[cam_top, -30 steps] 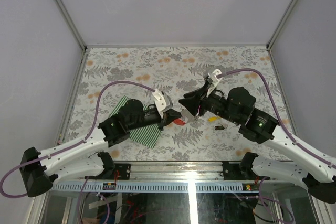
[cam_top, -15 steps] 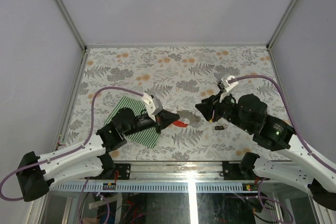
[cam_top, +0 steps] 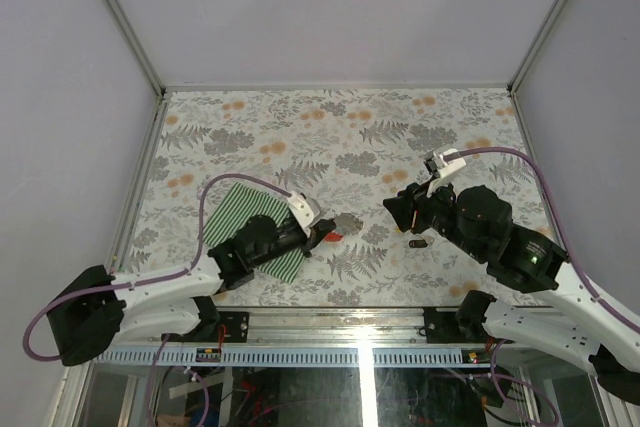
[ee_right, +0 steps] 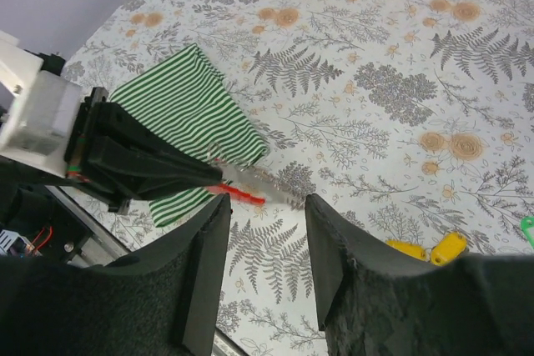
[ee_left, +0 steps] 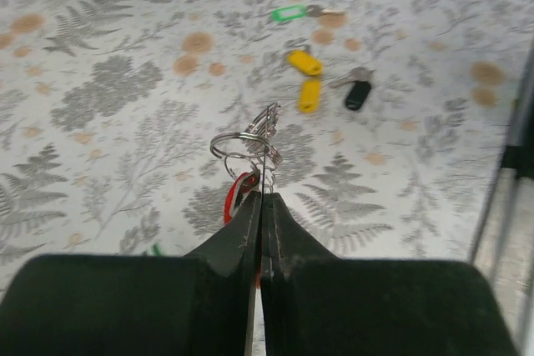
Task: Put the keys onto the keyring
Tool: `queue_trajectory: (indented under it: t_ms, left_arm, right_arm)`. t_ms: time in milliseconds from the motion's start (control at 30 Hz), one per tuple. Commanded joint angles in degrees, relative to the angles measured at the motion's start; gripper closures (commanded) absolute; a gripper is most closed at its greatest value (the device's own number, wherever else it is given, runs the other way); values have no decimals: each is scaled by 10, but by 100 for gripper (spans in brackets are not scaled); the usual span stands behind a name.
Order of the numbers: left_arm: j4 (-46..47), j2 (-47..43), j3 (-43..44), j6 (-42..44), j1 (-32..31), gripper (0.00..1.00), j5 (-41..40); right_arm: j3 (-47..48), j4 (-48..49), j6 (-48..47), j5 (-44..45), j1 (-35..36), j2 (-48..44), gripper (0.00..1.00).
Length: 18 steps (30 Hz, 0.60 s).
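Left claw [ee_left: 261, 199] pinches the keyring [ee_left: 250, 156]; right claw [ee_right: 267, 203] stands parted, empty.

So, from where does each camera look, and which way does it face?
Top external: above and behind, looking down at the table; left arm and right arm show.
Left wrist: on its arm, faces along the shut left hand, gripping the keyring, toward the keys.
Right wrist: on its arm, faces past the open right hand toward the left hand and striped cloth.
Shared: both wrist views show the keyring.
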Motion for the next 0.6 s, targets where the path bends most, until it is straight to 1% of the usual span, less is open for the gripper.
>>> queue_trajectory:
  t_ms: [0,200,333,467,567]
  left_arm:
    - [101,42,16,68,-5,100,-96]
    - [107,99,29,172,-43,100,-221]
    - [133,155,20,229,-79,100,-302]
    - [141,174,9,245,-117,100,-314]
    - [120,185,7,247,-142,93,-314]
  right_arm:
    - [-6,10,10,26,0,-1,52]
    - [-22,22,14,10,1,1,52]
    - [-27,22,17,1,0,1,52]
    - [-36,24,21,0,0,-6,52]
    - [-39,23,22,1,0,-11,52]
